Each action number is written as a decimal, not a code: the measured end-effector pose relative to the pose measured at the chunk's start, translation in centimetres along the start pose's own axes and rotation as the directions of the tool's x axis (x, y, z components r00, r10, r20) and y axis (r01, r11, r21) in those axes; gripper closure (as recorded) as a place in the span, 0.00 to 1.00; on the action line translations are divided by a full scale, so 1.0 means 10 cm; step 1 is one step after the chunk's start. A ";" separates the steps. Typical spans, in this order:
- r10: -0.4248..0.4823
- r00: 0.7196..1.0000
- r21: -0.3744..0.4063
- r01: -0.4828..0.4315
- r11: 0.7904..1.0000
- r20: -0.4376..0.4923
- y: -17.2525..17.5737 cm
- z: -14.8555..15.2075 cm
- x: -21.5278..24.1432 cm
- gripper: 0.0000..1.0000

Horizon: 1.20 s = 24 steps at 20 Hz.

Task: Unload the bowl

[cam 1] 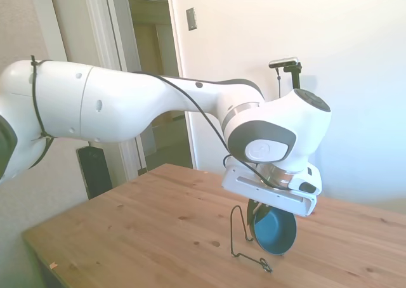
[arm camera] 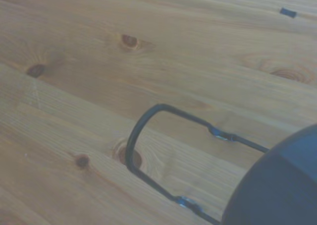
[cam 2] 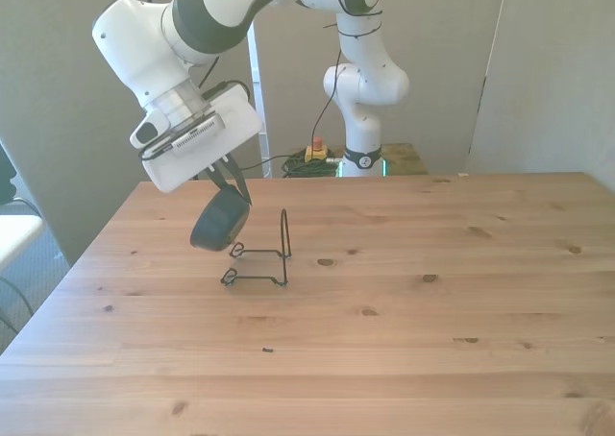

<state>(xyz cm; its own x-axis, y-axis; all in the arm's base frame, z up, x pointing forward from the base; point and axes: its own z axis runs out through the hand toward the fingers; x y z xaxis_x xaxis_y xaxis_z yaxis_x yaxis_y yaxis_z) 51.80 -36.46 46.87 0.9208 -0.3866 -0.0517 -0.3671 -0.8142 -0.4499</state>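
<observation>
Gripper (cam 2: 231,181) closed on the rim of the bowl (cam 2: 218,223), which hangs tilted on edge, left of centre in the front view, lower right in the side view. Bowl looks lifted off the rack (cam 2: 261,260), just beside its upright loop; contact can't be told. Step: carry-away phase of unloading. Next move needs clearing the rack wire, shifting to bare bench (cam 2: 432,311), lowering, levelling the bowl, then releasing.

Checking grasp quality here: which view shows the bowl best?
The side view: the bowl shows its teal inside and rim under the gripper. The front view shows only its dark outside; the wrist view catches a blurred edge.
</observation>
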 end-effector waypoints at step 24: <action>-0.276 0.961 -0.310 0.270 0.912 0.027 -1.17 1.07 -2.28 1.00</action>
<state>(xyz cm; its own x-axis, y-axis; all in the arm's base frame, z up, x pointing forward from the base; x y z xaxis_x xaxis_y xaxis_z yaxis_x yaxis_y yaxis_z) 36.54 -13.52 43.80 0.9895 -0.1354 0.0504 -0.1267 -0.9809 -0.1477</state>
